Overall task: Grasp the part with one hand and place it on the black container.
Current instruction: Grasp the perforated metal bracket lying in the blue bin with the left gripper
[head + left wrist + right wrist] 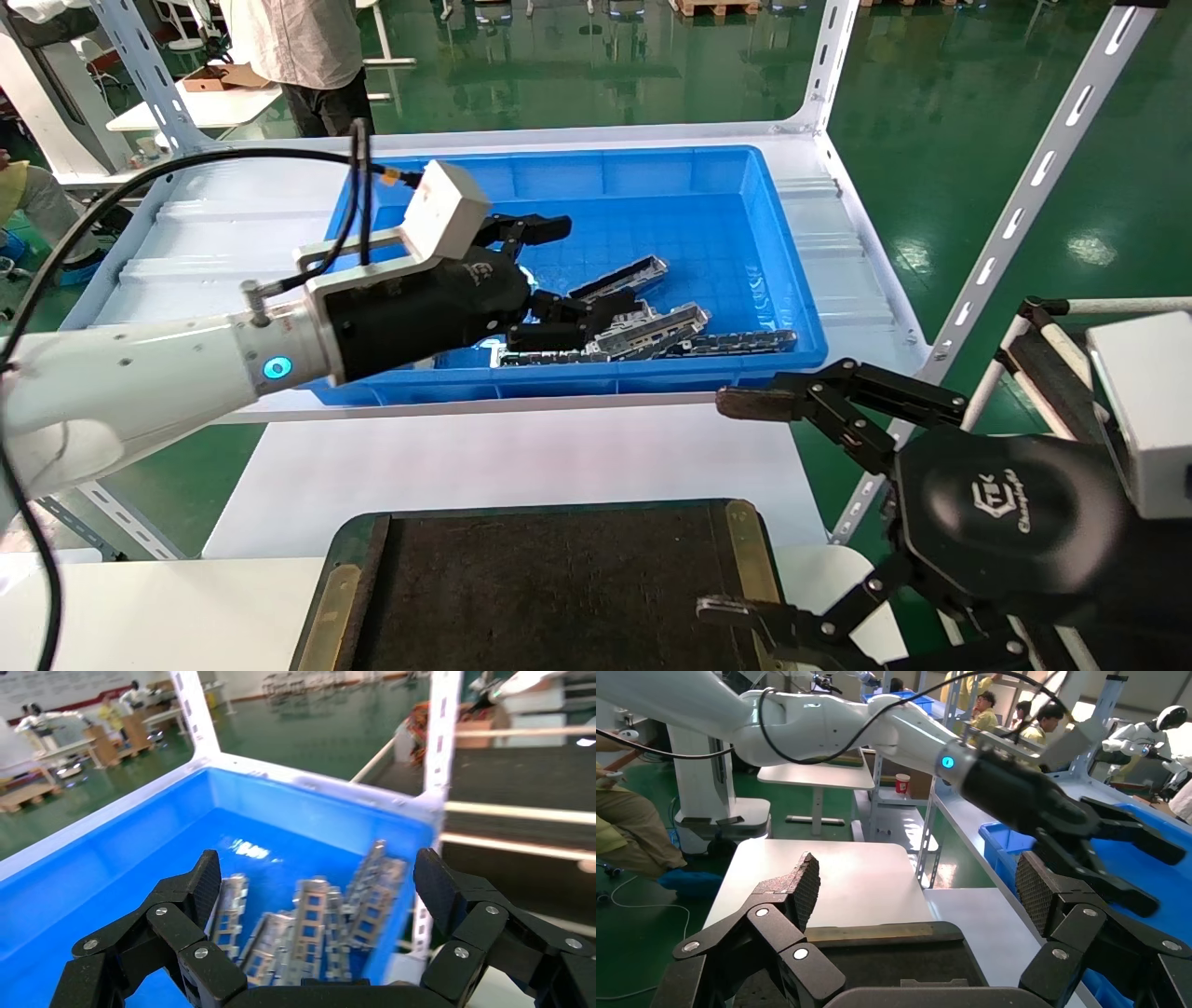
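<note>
The left gripper (557,270) hangs spread wide above the blue bin (745,186), empty, near its front wall. Just below it the grey bars (309,927) lie piled against that wall; the bin's back half is bare. The bars are long channels with rows of cutouts. The tray (549,587) sits on the near table, apart. The right gripper (736,503) waits open beside the tray.

Left gripper (559,280) outstretched, fingers spread — right gripper (736,503) likewise.

Right hand (745,508) logo: partly legible, maybe "Champi…"; nothing else readable.
</note>
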`<state>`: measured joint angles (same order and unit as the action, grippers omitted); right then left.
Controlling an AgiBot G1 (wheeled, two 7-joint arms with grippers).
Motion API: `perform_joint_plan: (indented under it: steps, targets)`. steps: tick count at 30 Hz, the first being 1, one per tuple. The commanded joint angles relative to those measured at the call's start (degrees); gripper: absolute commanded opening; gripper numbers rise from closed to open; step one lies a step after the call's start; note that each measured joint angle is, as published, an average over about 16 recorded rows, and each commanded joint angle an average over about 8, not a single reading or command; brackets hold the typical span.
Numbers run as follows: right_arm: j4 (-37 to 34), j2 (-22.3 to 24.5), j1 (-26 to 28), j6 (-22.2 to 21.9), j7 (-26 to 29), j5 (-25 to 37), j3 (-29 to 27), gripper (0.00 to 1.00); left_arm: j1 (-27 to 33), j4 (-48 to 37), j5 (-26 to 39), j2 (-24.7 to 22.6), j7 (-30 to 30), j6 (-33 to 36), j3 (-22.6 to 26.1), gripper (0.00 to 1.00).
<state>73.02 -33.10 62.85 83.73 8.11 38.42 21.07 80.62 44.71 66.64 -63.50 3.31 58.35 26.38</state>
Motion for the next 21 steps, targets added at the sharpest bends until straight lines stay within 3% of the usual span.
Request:
perform_joint_plan:
  steps: [1, 14, 21]
  targets:
    - [0.0, 0.0, 0.0, 0.0, 0.0, 0.0, 0.0, 1.0, 1.6, -2.9, 1.2, -1.8, -0.7, -1.2, 0.6, 1.0]
    - [0.0, 0.0, 0.0, 0.0, 0.0, 0.0, 0.0, 1.0, 8.4, -23.2, 4.2, -11.8, -9.8, -8.6, 1.5, 1.0]
    - [0.0, 0.0, 0.0, 0.0, 0.0, 0.0, 0.0, 1.0, 9.9, -29.4, 3.7, -14.3, -13.3, -12.4, 2.3, 1.0]
